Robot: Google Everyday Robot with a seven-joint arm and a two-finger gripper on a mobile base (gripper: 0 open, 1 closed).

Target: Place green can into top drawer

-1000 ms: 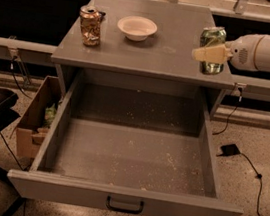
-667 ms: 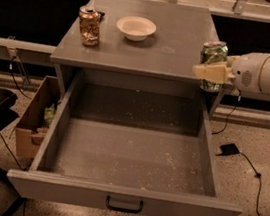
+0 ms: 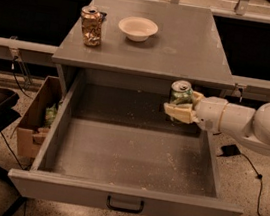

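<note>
Camera view: green can (image 3: 180, 92) clamped in my gripper (image 3: 180, 111), hanging over the drawer (image 3: 118, 153), back right.
Nearest me, the front panel is well apart from us, and there's open floor below. I'd lower straight, keep the can upright and release low. The right wall is close to my wrist, so I'd drift left. The tabletop (image 3: 184, 51) edge is just above and behind; bowl (image 3: 137, 28) and gold can (image 3: 91, 25) sit far back.

1. The cream two-finger gripper (image 3: 179, 106), reaching in from three o'clock, clasps the small green-and-white metal can (image 3: 180, 92) upright.
2. Both hang above the wide grey drawer (image 3: 121, 197), pulled open, towards its one o'clock corner.
</note>
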